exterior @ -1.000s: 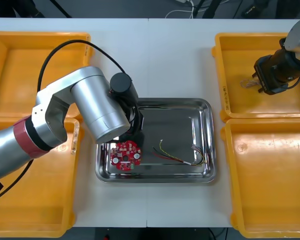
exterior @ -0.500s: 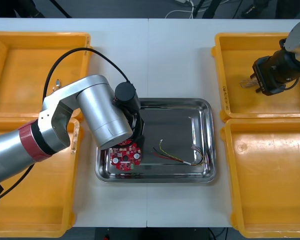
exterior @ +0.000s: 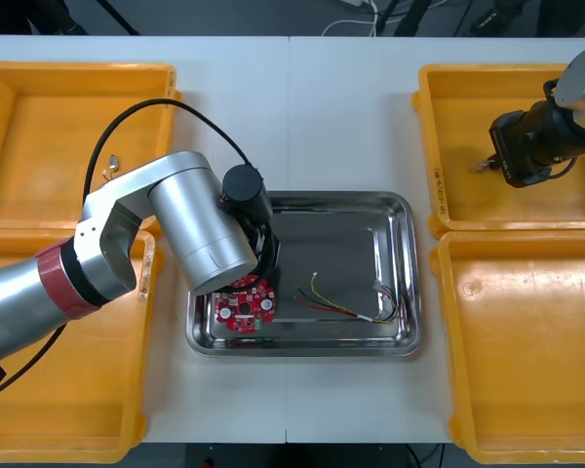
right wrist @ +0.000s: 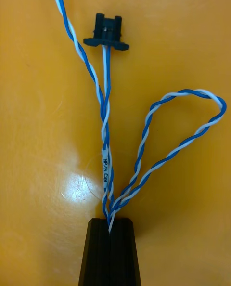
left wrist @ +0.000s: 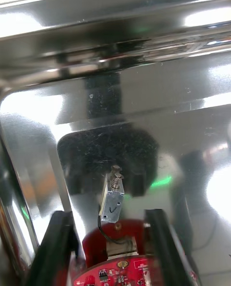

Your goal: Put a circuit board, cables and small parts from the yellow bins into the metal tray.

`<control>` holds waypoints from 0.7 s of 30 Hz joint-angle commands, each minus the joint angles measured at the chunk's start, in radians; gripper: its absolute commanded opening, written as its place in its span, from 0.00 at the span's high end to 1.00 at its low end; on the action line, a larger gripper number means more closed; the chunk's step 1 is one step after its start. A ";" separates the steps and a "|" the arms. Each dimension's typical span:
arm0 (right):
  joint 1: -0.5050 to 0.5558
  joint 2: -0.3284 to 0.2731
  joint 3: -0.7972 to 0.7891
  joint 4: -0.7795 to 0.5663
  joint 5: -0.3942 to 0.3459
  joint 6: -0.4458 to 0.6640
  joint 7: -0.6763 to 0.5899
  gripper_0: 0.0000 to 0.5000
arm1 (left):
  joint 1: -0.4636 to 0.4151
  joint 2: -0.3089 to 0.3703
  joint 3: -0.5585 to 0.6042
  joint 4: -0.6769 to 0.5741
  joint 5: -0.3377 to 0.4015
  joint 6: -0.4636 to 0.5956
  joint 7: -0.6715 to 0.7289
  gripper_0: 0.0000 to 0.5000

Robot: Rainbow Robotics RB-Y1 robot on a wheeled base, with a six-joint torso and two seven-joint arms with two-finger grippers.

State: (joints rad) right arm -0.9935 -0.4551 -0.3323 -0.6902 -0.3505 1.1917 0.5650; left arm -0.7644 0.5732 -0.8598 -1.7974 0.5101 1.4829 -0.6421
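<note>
Your left claw (left wrist: 108, 221) stands open at a small metal part beside the round red circuit board (exterior: 244, 304), apparently resting in the shiny metal tray (exterior: 410, 292), while your right claw (right wrist: 109, 226), clamped on the twisted blue-and-white cable (right wrist: 104, 122) in a yellow bin (exterior: 468, 107), should next lift it across.

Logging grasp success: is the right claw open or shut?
Shut: the right claw is closed at the middle, pinching the strands of the twisted blue and white cable over the yellow bin floor.

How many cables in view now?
2: red and yellow cable in the metal tray; blue and white cable in the right hand, over the far right bin. Left arm may hide more.
</note>
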 commanded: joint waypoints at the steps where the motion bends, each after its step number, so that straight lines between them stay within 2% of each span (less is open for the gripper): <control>1: 0.027 -0.004 0.027 -0.006 -0.008 -0.004 -0.034 1.00 | 0.010 -0.022 -0.008 -0.007 -0.013 -0.018 0.022 0.00; 6: 0.021 -0.014 0.025 -0.035 -0.008 0.022 -0.031 1.00 | 0.008 -0.022 -0.007 -0.007 -0.016 -0.023 0.024 0.00; 14: 0.023 -0.042 0.027 -0.186 -0.005 0.229 -0.024 1.00 | -0.003 -0.015 0.019 -0.007 -0.022 -0.026 0.012 0.00; 21: 0.021 -0.048 0.030 -0.308 0.008 0.364 0.006 1.00 | -0.049 -0.009 0.088 -0.008 0.042 0.014 -0.033 0.00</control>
State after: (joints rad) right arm -0.9754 -0.4588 -0.3279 -0.9200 -0.3494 1.5165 0.5652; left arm -0.7649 0.5732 -0.8283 -1.7958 0.5203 1.4703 -0.6421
